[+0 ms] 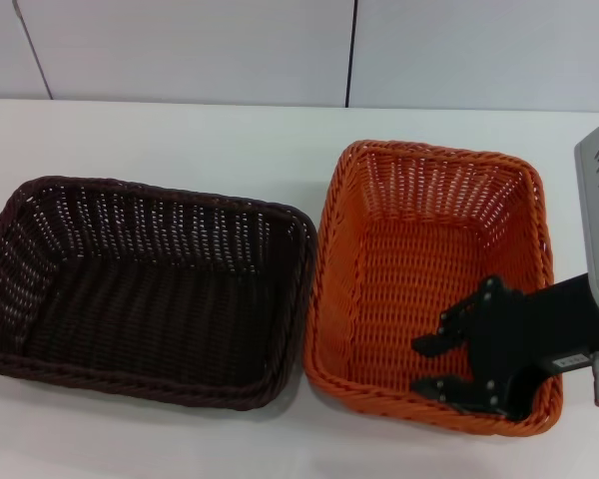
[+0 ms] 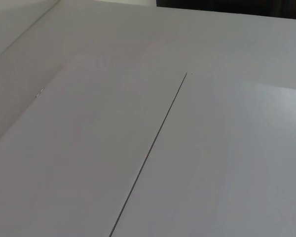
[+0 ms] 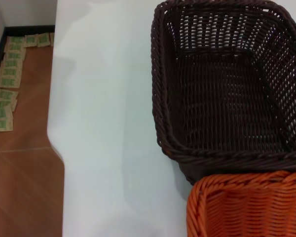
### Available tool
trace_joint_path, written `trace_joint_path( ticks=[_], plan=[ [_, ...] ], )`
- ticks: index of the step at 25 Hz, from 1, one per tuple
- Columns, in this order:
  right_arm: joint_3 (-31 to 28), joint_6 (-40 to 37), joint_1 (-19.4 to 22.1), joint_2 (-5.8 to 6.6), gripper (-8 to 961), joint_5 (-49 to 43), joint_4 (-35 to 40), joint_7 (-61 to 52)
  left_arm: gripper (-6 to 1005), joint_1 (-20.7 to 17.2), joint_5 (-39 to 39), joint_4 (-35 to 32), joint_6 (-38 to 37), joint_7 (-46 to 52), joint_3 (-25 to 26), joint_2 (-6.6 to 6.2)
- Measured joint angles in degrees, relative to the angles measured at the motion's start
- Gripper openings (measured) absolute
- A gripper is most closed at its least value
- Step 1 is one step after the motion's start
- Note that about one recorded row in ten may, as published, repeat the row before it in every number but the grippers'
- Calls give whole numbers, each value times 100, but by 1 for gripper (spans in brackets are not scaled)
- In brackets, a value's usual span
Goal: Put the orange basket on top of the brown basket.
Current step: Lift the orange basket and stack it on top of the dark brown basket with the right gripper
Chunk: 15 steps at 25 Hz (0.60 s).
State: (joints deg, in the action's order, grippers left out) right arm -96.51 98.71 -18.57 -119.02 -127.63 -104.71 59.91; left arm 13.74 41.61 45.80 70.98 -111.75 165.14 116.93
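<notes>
The orange basket (image 1: 419,259) sits on the white table at the right, its left rim next to the brown basket (image 1: 140,289). Both stand upright and empty. My right gripper (image 1: 427,365) is only slightly open and hovers over the orange basket's front right corner, fingers pointing left, the nearer finger (image 1: 434,388) close to the front wall. It holds nothing. The right wrist view shows the brown basket (image 3: 227,94) and a corner of the orange basket's rim (image 3: 237,197). My left gripper is out of view; its wrist view shows only a bare white surface.
The white table (image 1: 230,140) runs back to a white wall. In the right wrist view the table's edge (image 3: 56,123) drops to a brown floor (image 3: 19,163) with small packets lying on it.
</notes>
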Motion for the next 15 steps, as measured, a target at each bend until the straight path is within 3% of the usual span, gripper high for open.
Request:
trace_joint_path(
  ticks=[1,15],
  plan=[
    [9,-3,0,-2,291,-7,11,-10,827,0,0,0,0,0,0,0],
    [9,12,-217,17,462,-62,696,-31,827,9,-35,26,11,5,0,23]
  ],
)
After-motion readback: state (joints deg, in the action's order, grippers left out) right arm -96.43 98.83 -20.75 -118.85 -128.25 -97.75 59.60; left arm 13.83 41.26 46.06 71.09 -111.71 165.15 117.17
